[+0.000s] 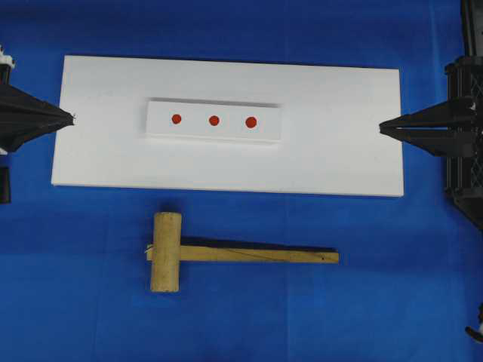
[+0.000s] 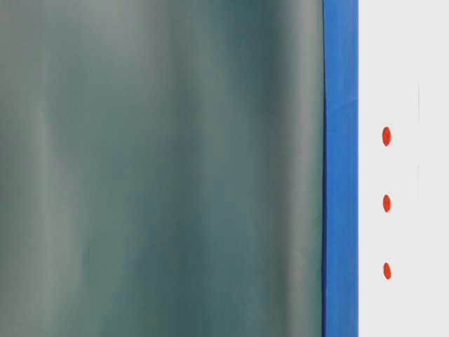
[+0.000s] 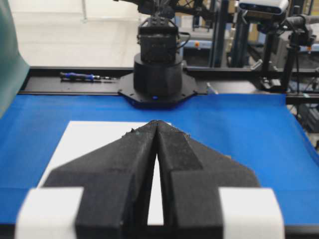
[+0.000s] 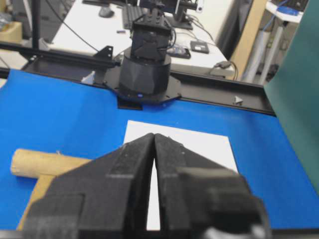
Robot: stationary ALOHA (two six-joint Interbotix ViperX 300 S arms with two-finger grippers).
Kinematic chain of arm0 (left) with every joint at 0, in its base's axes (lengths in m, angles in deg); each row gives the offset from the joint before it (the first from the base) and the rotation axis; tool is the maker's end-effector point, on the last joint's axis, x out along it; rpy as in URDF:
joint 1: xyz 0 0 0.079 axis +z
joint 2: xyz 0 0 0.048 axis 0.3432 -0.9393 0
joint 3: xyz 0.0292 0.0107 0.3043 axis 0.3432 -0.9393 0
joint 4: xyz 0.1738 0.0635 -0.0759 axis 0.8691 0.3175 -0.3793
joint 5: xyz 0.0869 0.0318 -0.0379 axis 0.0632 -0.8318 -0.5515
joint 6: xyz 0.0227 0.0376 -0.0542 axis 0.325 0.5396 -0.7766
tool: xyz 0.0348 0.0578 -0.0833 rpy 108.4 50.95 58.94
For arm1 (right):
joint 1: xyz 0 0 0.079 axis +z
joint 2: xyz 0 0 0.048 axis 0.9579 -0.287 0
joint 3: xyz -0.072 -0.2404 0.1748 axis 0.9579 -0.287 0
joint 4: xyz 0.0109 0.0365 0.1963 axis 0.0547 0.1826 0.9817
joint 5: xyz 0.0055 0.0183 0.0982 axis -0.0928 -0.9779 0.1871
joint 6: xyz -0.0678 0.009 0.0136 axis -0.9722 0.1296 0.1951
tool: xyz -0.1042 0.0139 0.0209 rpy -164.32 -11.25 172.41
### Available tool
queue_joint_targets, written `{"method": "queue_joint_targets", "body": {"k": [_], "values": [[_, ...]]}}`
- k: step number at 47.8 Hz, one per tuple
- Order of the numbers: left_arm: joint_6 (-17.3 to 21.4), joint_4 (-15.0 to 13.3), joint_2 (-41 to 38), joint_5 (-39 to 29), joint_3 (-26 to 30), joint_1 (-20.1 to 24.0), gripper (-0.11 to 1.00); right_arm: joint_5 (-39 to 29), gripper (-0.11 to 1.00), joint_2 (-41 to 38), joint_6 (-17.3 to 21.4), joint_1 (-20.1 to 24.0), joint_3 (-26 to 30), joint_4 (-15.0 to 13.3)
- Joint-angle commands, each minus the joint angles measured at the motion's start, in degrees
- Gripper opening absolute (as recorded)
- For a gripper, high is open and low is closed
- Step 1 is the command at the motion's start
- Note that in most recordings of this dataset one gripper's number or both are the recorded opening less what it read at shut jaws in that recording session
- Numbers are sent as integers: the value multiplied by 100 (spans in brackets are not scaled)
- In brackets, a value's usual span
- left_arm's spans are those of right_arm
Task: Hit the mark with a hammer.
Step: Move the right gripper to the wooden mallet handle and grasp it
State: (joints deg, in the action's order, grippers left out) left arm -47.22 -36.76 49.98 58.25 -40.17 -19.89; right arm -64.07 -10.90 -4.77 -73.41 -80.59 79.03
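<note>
Blue desk [image 1: 241,317] is covered w/ a white board [image 1: 339,151]; mark [image 1: 213,120], small red dot, is centred on its strip [image 1: 195,132]. Pale wood hammer [image 1: 226,253] is laid below the board. Left claw [image 1: 73,118] & right claw [image 1: 381,128] are closed, empty.

Hammer [image 1: 166,252]: light bare wood, matt. Worktop [image 1: 90,302]: blue cloth, matt. White board [image 1: 332,151]: smooth, matt. Left claw [image 3: 157,124] pads: black, rough foam-like.
</note>
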Motion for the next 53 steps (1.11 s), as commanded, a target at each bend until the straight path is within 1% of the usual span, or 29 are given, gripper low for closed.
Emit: {"method": "queue_joint_targets", "body": {"k": [1,7,17,24,28,32,35,36,42,47,49,53], "values": [[-35,-26,-53,9,123,-9,0,44,0,-114,44,176,211,9],[-35,-26,-62,-9,123,-9,0,18,-6,-475,88,536,457,26],[-35,-26,-62,-79,114,-9,0,-237,-6,-1512,334,1063,1090,35],[-35,-26,-62,-79,70,-9,0,-492,-6,-2312,606,1143,1477,44],[-35,-26,-62,-79,62,-9,0,-536,-2,-2795,826,1160,1652,53],[-35,-26,-53,-79,62,-9,0,-598,7,-3287,1002,1204,1837,53],[-26,-26,-62,-79,53,-9,0,-624,19,-3639,1090,1266,1978,53],[-26,-35,-62,-79,53,-9,0,-624,24,-3753,1125,1292,2013,53],[-26,-26,-62,-79,9,-9,0,-545,62,-4474,1266,1441,2268,149],[-35,-26,-62,-88,-9,-9,0,-211,90,-5010,1292,1547,2417,255],[-26,-26,-62,-79,-18,-9,0,-18,94,-5212,1292,1556,2470,325],[-35,-35,-53,-79,-26,-9,0,431,89,-5660,1292,1573,2584,519]]}}
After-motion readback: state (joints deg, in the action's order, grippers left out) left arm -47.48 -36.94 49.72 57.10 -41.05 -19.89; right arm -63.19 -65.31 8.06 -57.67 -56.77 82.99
